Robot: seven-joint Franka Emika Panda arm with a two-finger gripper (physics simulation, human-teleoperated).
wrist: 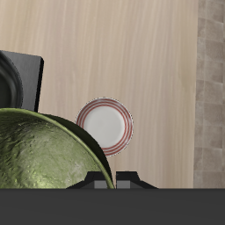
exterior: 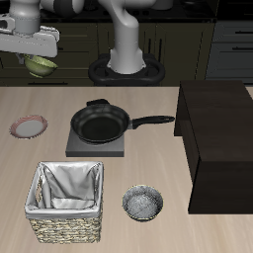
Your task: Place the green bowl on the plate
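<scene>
Tool (exterior: 42, 61) is hanging high above the bench (exterior: 119, 203), toward the back, gripping the green bowl (exterior: 41, 66) by its rim. The bowl is riding clear of the surface, visibly tilted, though the exterior view is too small to be sure of how much.

In the wrist view the green bowl (wrist: 48, 149) is filling much of the frame, its speckled inner wall close to the lens. The plate (wrist: 104, 122) is showing just past the bowl's edge, most of its rim visible, lying flat on bare wood. In the exterior view the plate (exterior: 29, 126) is sitting nearer the front edge than the held bowl, beside the frying pan (exterior: 102, 125) on its dark burner slab (exterior: 99, 144).

Judgement: carry phase, transport largely done, descent not yet begun.

Doing this step well:
- Shifting the tool forward until the bowl is hiding the plate's centre in the wrist view, since the bowl is currently offset from it.
- Lowering straight and slowly; bowl and plate look about equally wide, so margin is small.
- Keeping the grasp until the base is touching the plate, then releasing.
- Staying clear of the pan.

The wicker basket (exterior: 67, 203), grey metal bowl (exterior: 142, 204) and dark cabinet (exterior: 219, 138) are well away from the path.
</scene>
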